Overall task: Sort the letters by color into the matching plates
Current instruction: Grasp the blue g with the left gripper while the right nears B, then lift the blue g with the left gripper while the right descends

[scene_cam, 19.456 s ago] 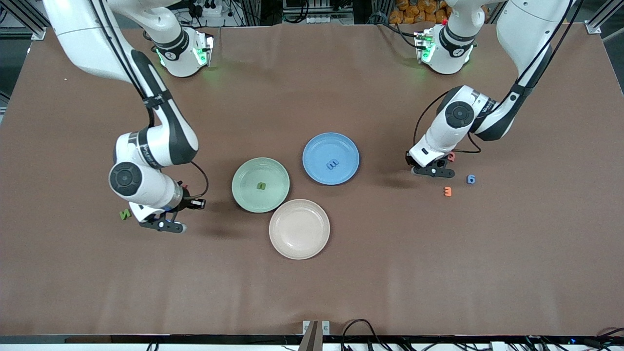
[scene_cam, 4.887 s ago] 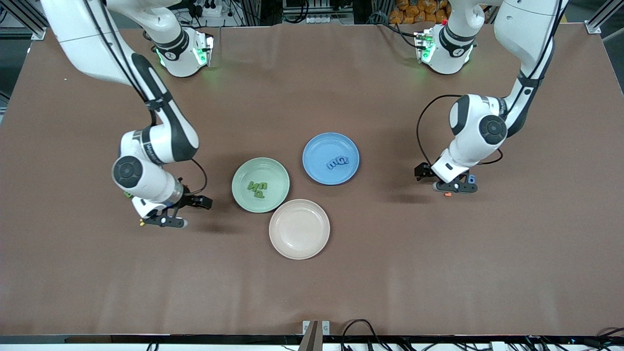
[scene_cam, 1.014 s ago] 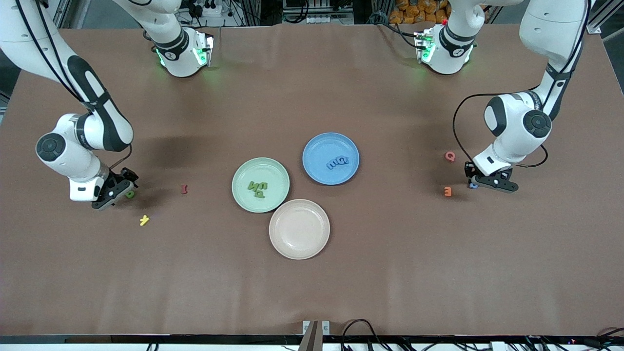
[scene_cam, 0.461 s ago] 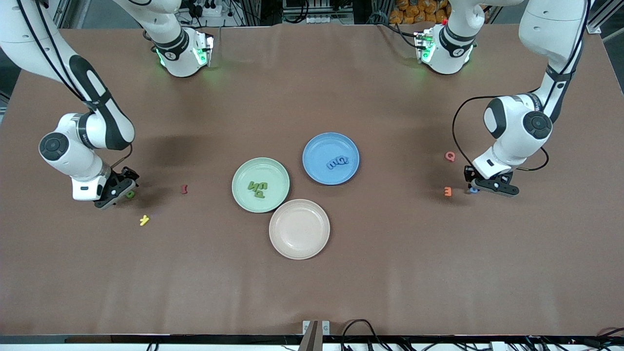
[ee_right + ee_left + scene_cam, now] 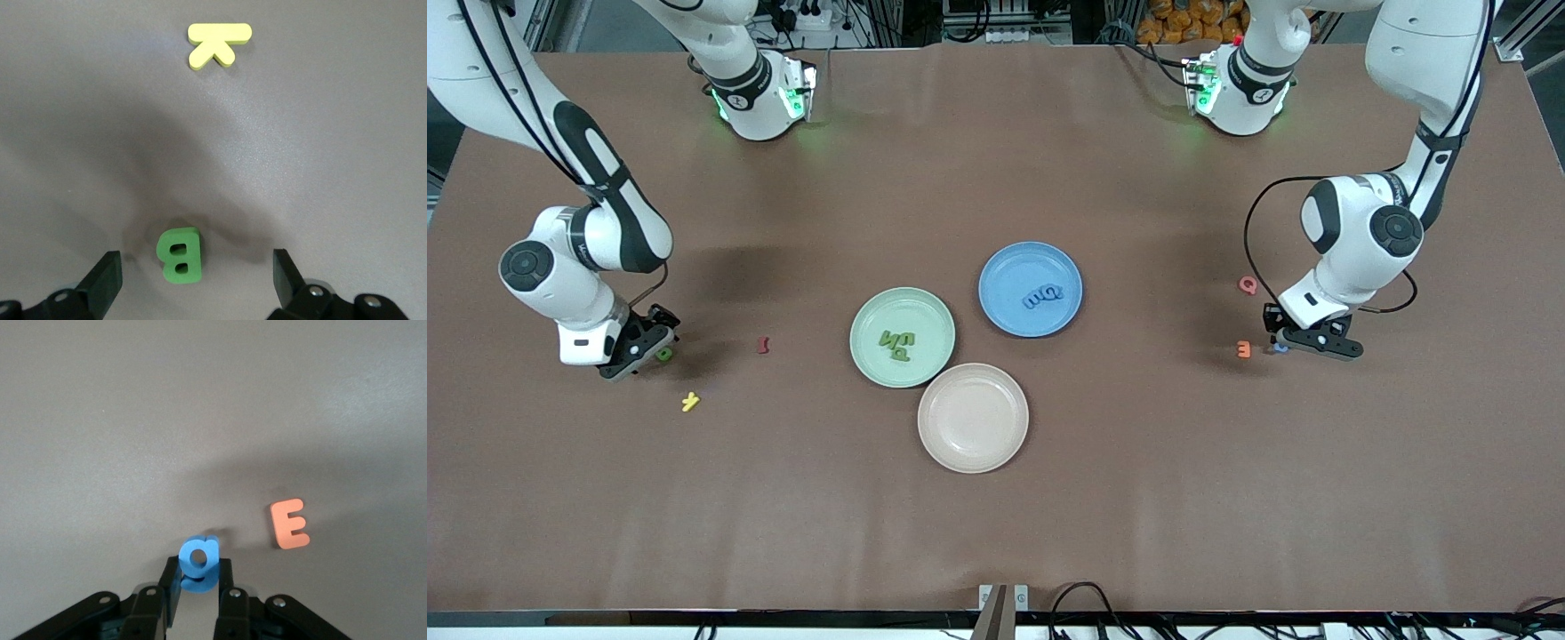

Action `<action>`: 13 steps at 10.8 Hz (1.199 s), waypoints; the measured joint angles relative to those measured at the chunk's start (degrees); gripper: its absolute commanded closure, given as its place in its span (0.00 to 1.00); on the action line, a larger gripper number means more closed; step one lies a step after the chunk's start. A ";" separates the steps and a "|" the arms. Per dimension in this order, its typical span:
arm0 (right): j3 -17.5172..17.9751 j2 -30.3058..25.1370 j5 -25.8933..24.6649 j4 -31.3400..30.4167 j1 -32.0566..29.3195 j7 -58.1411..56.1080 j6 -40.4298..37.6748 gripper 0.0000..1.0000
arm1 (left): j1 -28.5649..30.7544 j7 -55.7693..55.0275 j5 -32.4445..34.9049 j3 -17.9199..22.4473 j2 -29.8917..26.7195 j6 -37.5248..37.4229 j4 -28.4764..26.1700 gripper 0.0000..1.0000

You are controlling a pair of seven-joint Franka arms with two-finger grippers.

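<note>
My left gripper (image 5: 197, 583) pinched the blue letter (image 5: 198, 563) near the left arm's edge of the bench, bound for the blue plate (image 5: 1005, 267). My right gripper (image 5: 193, 280) stood wide around the green letter (image 5: 178, 255), ready to clamp, near the right arm's edge.

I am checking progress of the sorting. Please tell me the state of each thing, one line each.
Left gripper: shut on the blue letter, lifted beside the orange letter.
Right gripper: open, jaws on either side of the green letter, which lies flat on the table.
Green plate: holds three green letters.
Blue plate: holds three blue letters.
Beige plate: empty.
</note>
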 measured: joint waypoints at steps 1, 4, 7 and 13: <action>0.00 0.00 -0.01 -0.01 0.00 0.00 0.04 0.00 | -0.17 -0.29 0.00 -0.01 0.00 -0.22 0.22 1.00; 0.02 0.00 -0.02 0.02 0.00 0.00 0.38 0.00 | -0.89 -1.31 0.00 -0.02 -0.02 -2.54 1.56 1.00; 0.48 -0.02 -0.02 0.93 0.00 0.00 0.70 0.00 | -1.77 -3.04 0.00 -0.04 -0.21 -6.30 4.00 1.00; 0.98 -0.02 -0.03 1.94 -0.16 0.00 0.25 0.00 | -5.51 -9.42 0.00 -0.08 -0.26 -11.33 7.19 1.00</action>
